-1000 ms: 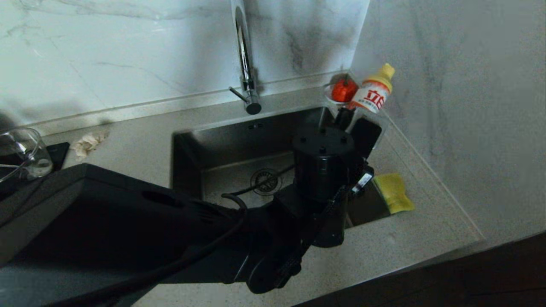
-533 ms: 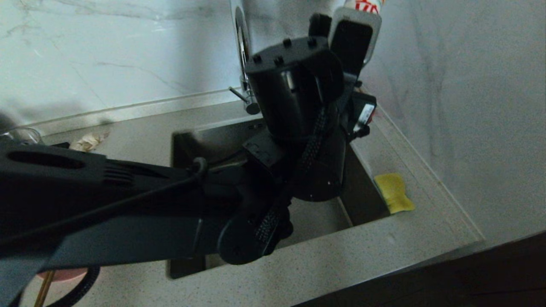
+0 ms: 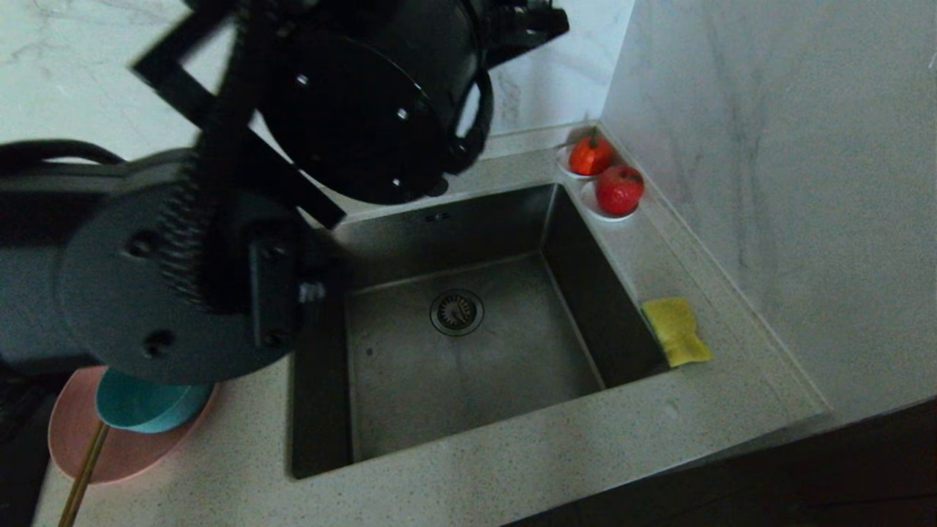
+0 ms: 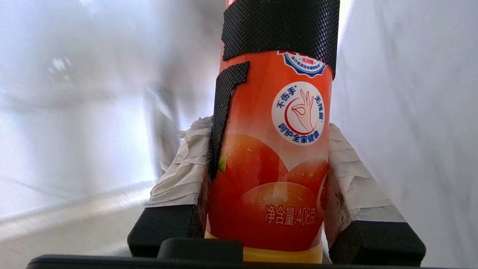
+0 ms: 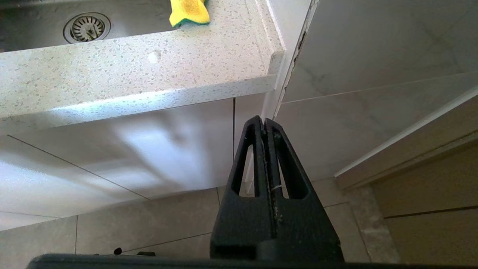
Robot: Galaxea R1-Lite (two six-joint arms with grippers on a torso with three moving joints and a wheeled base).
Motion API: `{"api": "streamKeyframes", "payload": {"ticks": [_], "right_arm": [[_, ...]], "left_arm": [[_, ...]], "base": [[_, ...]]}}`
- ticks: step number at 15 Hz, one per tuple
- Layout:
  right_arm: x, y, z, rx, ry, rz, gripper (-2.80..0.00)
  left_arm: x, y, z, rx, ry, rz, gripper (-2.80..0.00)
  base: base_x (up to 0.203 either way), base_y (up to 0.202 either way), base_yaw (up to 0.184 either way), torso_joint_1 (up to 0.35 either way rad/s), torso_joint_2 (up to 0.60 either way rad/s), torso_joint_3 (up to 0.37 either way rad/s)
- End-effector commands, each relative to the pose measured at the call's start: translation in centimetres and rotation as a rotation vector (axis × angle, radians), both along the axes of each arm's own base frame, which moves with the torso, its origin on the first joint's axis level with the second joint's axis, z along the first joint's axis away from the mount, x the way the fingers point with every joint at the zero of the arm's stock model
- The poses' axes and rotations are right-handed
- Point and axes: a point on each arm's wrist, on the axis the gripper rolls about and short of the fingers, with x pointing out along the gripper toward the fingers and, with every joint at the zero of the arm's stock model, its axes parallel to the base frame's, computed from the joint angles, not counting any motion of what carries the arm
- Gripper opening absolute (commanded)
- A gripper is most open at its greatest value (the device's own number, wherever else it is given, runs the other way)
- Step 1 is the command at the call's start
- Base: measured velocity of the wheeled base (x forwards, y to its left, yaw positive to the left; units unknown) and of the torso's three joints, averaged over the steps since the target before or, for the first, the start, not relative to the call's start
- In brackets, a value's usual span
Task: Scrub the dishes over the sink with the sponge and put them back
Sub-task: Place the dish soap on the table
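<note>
Left gripper [image 4: 269,157] clamps an orange detergent bottle [image 4: 272,168]; right gripper [image 5: 264,129] is closed, empty. Sponge [image 3: 675,331] lies right of centre beside the sink [image 3: 468,344]. Lower left: bowl [image 3: 150,405], plate [image 3: 117,446], chopsticks [image 3: 82,476].

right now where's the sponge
In the head view the sponge lies on the countertop at the sink's right rim, nearer the robot than the two red fruits; neither gripper is on it.
</note>
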Motion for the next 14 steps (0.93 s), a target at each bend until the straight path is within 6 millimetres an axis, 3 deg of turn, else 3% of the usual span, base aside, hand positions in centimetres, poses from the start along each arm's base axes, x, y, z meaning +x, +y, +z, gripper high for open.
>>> {"api": "streamKeyframes", "payload": {"ticks": [1,6,10,14], "right_arm": [[0.0,0.0,0.0,-0.001,0.0,0.001,-2.8],[0.0,0.0,0.0,-0.001,0.0,0.001,-2.8],[0.0,0.0,0.0,-0.001,0.0,0.001,-2.8],[0.0,0.0,0.0,-0.001,0.0,0.001,-2.8]], "left_arm": [[-1.0,3.7,2.7,-0.08,-0.052,0.046,-2.8],[-2.1,9.8,5.4,-0.16,-0.116,0.166,-2.8],[-3.3,14.8,6.3,-0.188,-0.151,0.298,-2.8],[-3.3,18.4,6.0,-0.172,-0.156,0.453,-2.8]], "base": [[0.0,0.0,0.0,0.0,0.0,0.0],[0.0,0.0,0.0,0.0,0.0,0.0],[0.0,0.0,0.0,0.0,0.0,0.0],[0.0,0.0,0.0,0.0,0.0,0.0]]}}
